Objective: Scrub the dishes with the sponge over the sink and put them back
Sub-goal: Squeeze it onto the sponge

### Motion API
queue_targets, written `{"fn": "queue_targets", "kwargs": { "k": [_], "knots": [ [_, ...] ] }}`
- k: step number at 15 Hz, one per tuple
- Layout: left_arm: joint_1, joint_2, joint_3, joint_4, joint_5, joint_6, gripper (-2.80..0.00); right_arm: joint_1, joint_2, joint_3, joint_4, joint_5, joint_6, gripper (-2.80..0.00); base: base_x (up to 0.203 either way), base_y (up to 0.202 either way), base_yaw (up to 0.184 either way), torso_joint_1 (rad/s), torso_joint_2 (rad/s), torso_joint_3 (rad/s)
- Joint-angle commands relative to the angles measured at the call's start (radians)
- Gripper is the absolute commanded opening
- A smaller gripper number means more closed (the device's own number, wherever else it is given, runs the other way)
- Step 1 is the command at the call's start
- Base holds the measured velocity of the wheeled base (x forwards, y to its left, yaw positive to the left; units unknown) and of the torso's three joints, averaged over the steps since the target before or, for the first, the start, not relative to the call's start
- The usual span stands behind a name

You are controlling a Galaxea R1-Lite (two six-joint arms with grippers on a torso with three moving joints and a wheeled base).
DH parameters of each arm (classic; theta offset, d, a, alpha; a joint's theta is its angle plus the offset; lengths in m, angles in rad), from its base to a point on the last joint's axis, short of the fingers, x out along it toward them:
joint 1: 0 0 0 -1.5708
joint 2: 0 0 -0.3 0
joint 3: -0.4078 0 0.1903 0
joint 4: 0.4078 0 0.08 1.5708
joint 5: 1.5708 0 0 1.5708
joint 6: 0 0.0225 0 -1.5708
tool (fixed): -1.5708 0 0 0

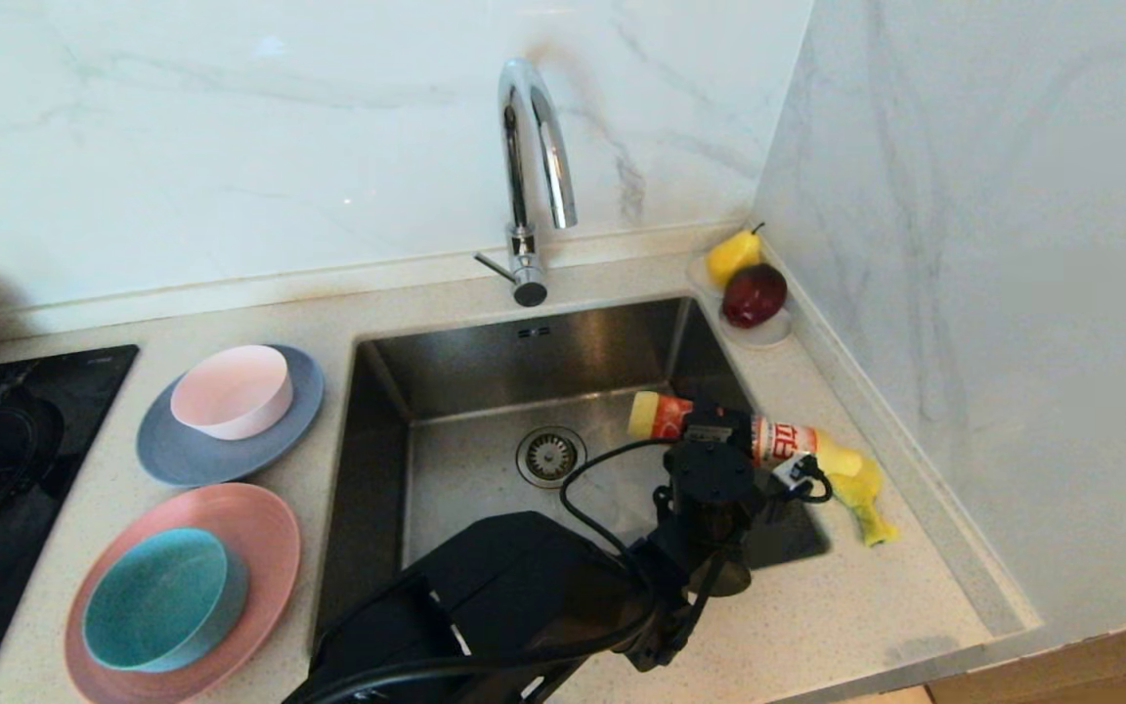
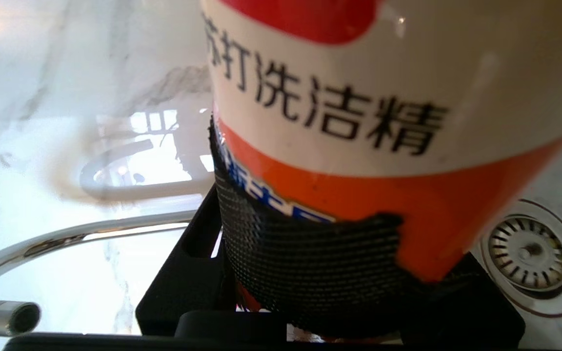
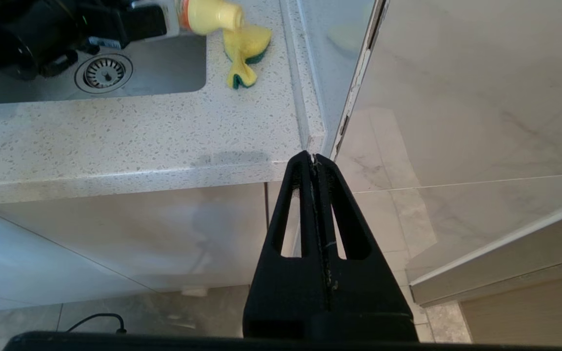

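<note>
Black and big, the robot's left arm reaches over the sink, and its left hand is squeezed around a soap bottle lying sideways, its yellow tip touching the sponge on the table by the sink's right edge. On the table's left side, the pale pink bowl sits on the grey-blue plate and the teal bowl sits on the pink plate. Out in front of the table's front edge, the right hand is held higher than the table top with its fingers pressed together, holding nothing.
</note>
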Motion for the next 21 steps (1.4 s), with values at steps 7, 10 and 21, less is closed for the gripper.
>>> {"fn": "queue_targets", "kwargs": {
  "k": [7, 10, 21],
  "knots": [
    [-0.001, -0.014, -0.012, -0.010, 0.004, 0.007, -2.80, 0.000, -0.002, 0.000, 0.000, 0.000, 0.000, -2.80, 0.000, 0.000, 0.000, 0.000, 0.00, 0.000],
    [-0.001, -0.010, -0.001, -0.010, 0.003, 0.002, -2.80, 0.000, -0.001, 0.000, 0.000, 0.000, 0.000, -2.80, 0.000, 0.000, 0.000, 0.000, 0.00, 0.000],
    [-0.001, -0.134, -0.065, -0.010, 0.003, -0.073, -2.80, 0.000, -0.001, 0.000, 0.000, 0.000, 0.000, -2.80, 0.000, 0.000, 0.000, 0.000, 0.00, 0.000]
  ]
}}
